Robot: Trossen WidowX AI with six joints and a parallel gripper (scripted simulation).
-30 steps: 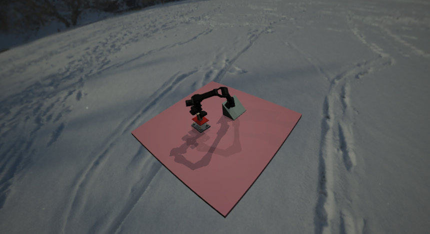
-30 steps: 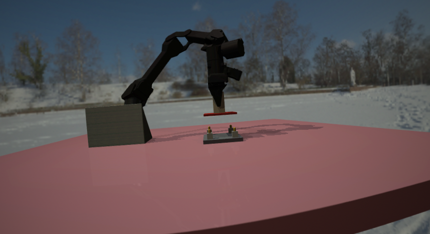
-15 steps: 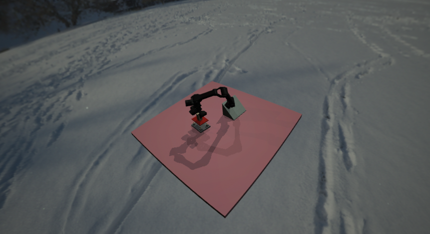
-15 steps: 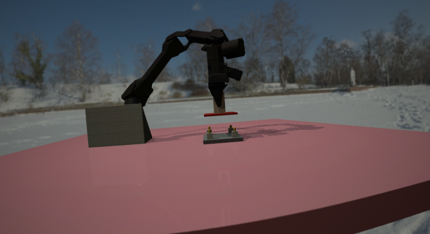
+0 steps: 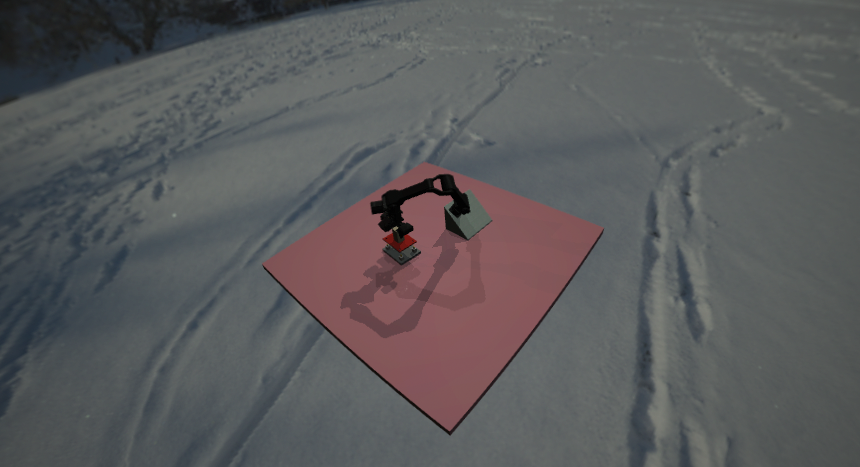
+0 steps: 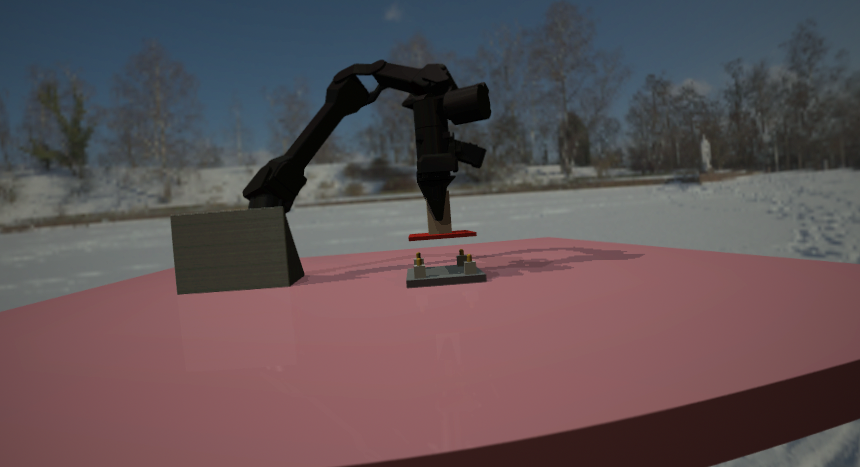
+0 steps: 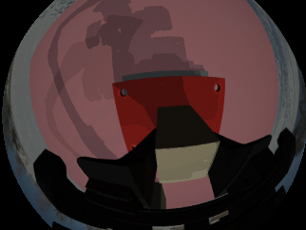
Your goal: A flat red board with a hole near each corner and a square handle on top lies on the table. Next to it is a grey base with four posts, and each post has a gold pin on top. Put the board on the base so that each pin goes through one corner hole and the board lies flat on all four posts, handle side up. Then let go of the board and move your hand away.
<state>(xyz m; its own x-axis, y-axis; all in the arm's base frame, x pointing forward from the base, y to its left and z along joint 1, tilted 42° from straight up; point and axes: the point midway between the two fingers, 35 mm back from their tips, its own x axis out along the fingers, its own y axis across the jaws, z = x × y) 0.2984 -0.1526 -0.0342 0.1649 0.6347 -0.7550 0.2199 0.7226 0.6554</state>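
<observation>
My gripper (image 5: pixel 397 230) (image 6: pixel 438 214) (image 7: pixel 177 130) points down and is shut on the square handle (image 6: pixel 439 227) (image 7: pixel 185 162) of the red board. The board (image 5: pixel 407 241) (image 6: pixel 421 237) (image 7: pixel 171 92) hangs nearly level, handle side up, above the base and apart from it. Two corner holes show in the wrist view; the near part of the board is mostly hidden by the handle and fingers. The grey base (image 5: pixel 405 258) (image 6: pixel 445 280) (image 7: pixel 143 75) stands on the table, its gold-pinned posts below the board. Only its far edge shows in the wrist view, past the board.
The arm's wedge-shaped grey mount (image 5: pixel 472 217) (image 6: pixel 231 250) stands on the pink table (image 5: pixel 457 356) (image 6: pixel 361 356) (image 7: pixel 247 62), behind and right of the base in the top view and left of it in the exterior view. The arm's shadow falls across the table.
</observation>
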